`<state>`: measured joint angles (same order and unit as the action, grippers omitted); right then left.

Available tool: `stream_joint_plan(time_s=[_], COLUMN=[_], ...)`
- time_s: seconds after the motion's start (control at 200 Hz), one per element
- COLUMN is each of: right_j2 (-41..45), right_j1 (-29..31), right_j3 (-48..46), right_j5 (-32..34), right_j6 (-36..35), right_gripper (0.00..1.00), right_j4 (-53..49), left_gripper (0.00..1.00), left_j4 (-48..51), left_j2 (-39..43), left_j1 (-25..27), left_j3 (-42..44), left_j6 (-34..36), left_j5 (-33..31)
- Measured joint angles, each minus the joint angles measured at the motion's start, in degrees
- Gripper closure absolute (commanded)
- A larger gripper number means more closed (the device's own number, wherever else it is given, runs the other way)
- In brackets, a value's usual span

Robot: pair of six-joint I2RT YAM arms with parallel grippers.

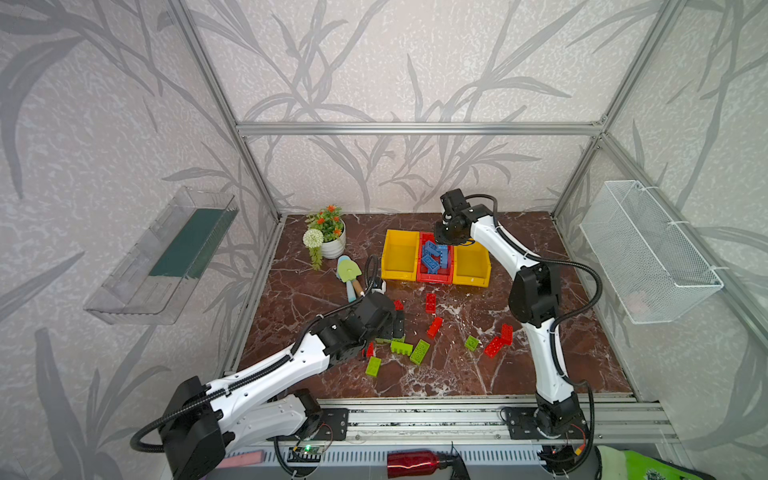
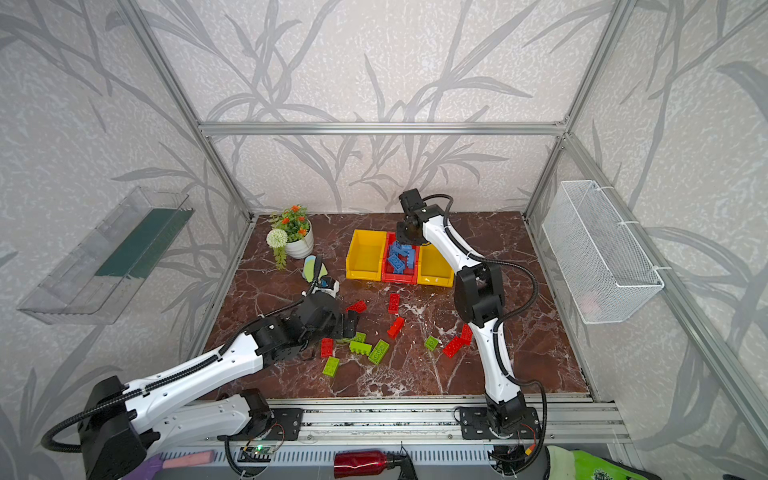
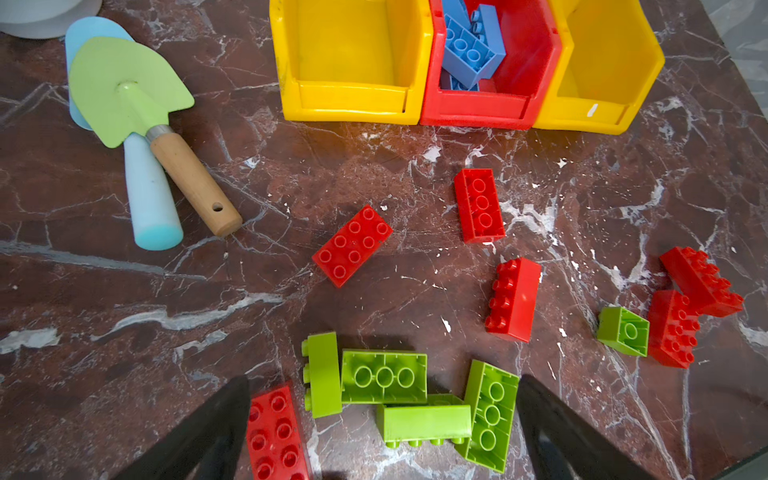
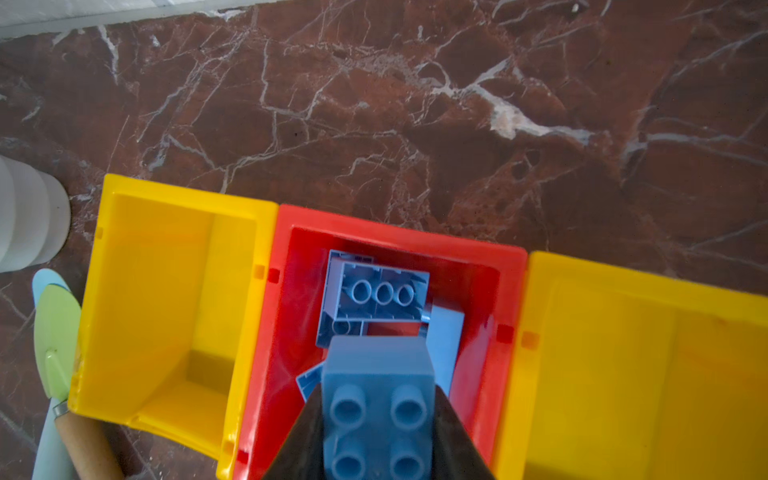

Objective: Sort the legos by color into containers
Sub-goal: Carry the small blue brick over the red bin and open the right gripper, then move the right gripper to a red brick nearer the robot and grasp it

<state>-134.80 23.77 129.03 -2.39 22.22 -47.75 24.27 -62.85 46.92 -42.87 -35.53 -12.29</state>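
Observation:
Three joined containers stand at the back: a yellow bin (image 1: 399,253), a red bin (image 1: 434,277) and another yellow bin (image 1: 471,266). Several blue legos (image 4: 376,295) lie in the red bin. My right gripper (image 4: 377,388) hangs over that bin, shut on a blue lego (image 4: 376,365). Red legos (image 1: 431,302) and lime green legos (image 1: 419,352) lie scattered on the marble table. My left gripper (image 3: 382,382) is open low over a cluster of green legos (image 3: 426,422), with a red lego (image 3: 276,432) beside one finger.
A green trowel (image 1: 349,272) on a pale blue tool lies left of the bins, near a white flower pot (image 1: 332,245). A wire basket (image 1: 648,249) hangs on the right wall and a clear tray (image 1: 166,257) on the left wall.

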Motion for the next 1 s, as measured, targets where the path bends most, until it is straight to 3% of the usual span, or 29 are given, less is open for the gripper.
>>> stream_joint_plan(time_s=[0.115,0.36,0.77,1.0], right_j2=[-3.2,0.3,39.6,54.6], right_j1=[0.5,1.6,2.1,0.8], right_j3=[5.1,1.0,-47.3,-71.3], right_j5=[-0.1,1.6,9.7,14.8], right_j6=[-1.0,-1.7,1.6,4.8], right_gripper=[0.31,0.30,0.30,0.27], right_j4=[-3.1,-5.1,3.1,6.3], left_gripper=[0.01,0.01,0.01,0.01], left_j4=[-0.1,-0.1,-1.4,-2.7], left_j2=[-1.3,-1.0,5.9,6.0], left_j1=[-1.0,-1.2,0.4,4.5], left_j3=[-0.6,-1.3,0.0,0.7], left_j6=[0.2,1.0,0.4,-0.5], left_j5=[0.8,2.5,10.6,12.0])
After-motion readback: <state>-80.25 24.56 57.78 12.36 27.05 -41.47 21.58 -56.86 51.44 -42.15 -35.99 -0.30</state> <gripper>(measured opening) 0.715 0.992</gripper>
